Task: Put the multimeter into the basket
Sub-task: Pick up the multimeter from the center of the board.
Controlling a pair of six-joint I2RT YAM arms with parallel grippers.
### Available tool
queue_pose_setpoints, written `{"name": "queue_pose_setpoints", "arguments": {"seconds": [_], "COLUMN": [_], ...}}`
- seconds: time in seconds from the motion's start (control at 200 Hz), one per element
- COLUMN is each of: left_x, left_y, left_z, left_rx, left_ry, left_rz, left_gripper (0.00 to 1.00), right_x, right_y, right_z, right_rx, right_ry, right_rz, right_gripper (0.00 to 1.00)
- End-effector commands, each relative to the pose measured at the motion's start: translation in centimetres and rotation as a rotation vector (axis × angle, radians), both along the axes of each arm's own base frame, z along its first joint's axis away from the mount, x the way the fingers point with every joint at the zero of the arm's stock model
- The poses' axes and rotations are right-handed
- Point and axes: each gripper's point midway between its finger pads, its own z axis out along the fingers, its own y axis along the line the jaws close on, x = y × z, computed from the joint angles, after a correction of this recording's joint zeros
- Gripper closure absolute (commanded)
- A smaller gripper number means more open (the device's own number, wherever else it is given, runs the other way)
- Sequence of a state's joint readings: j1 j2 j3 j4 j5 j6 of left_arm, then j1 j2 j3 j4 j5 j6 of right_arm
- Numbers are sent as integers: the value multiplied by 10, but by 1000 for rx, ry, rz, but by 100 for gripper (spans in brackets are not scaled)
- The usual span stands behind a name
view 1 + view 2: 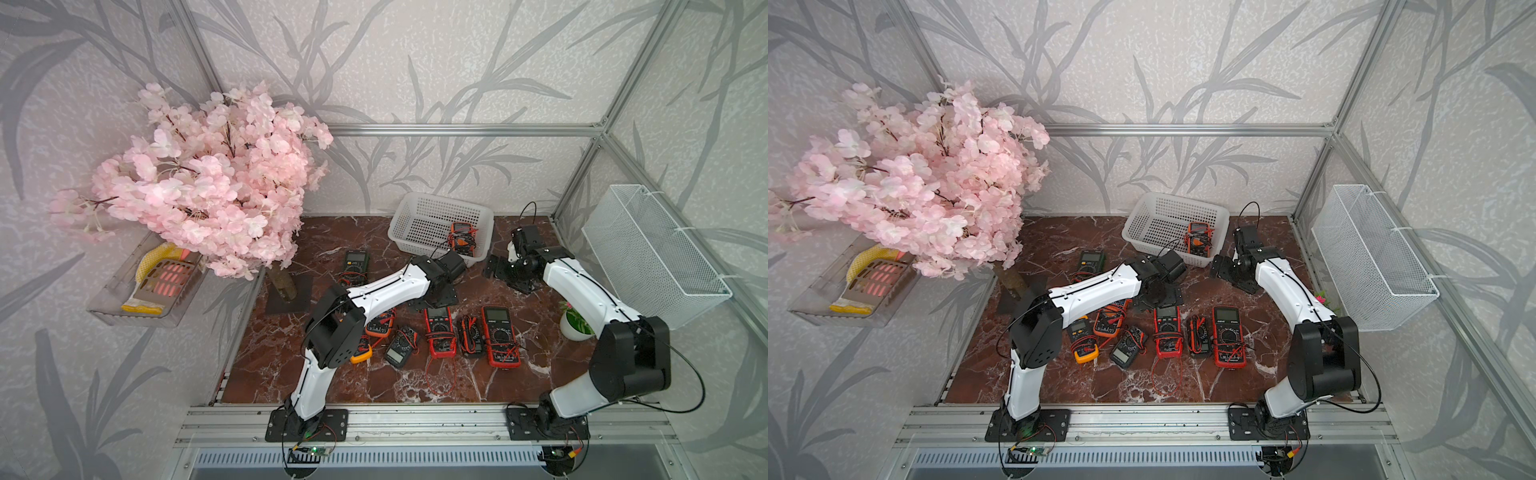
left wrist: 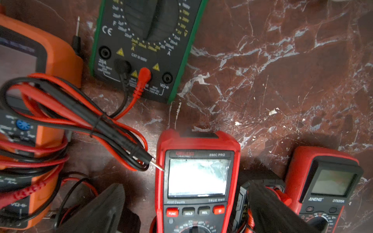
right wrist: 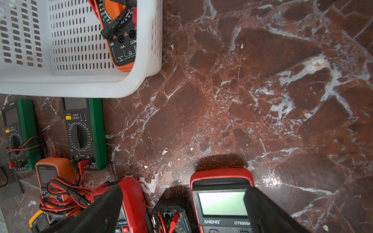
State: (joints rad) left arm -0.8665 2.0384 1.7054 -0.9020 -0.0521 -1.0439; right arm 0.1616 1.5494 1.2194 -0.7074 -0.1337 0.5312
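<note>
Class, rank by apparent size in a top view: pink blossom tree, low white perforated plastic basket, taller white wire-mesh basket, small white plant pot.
1. pink blossom tree
2. taller white wire-mesh basket
3. low white perforated plastic basket
4. small white plant pot
True basket order unsure: the mesh one may be nearer.

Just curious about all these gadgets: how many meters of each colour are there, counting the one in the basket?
Red multimeters: 2
Orange multimeters: 2
Green multimeters: 2
Black multimeters: 2
Yellow multimeter: 1
Total: 9
</note>
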Motion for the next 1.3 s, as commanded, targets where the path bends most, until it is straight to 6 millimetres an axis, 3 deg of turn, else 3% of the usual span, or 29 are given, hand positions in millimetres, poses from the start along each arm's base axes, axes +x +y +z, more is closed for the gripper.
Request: {"name": "queue_pose_setpoints", "arguments": {"seconds": [0.0,0.45,1.06,1.16,1.295], "left_x": [-12,-29,-48,-48,-50], "left_y": [1,-20,-15,-13,-14], "left_z": [-10,-24,-58,-64,-67], "left_rx": [14,-14,50,59,52], "left_ry": [37,56,104,108,112], "left_rz": [1,-122,-210,-219,-233], "left_gripper": [0,0,0,3,17], "right_x": [-3,-3,-6,-6,-7], "right_y": [1,-6,-11,-11,-12], "right_z": [-4,-6,-15,-14,-14], "right_rx": [10,6,-2,-3,-6], "right_ry": [15,20,43,43,45], "right_rz": [-3,-22,-41,-42,-41], "right_gripper": [1,1,1,1,1]}}
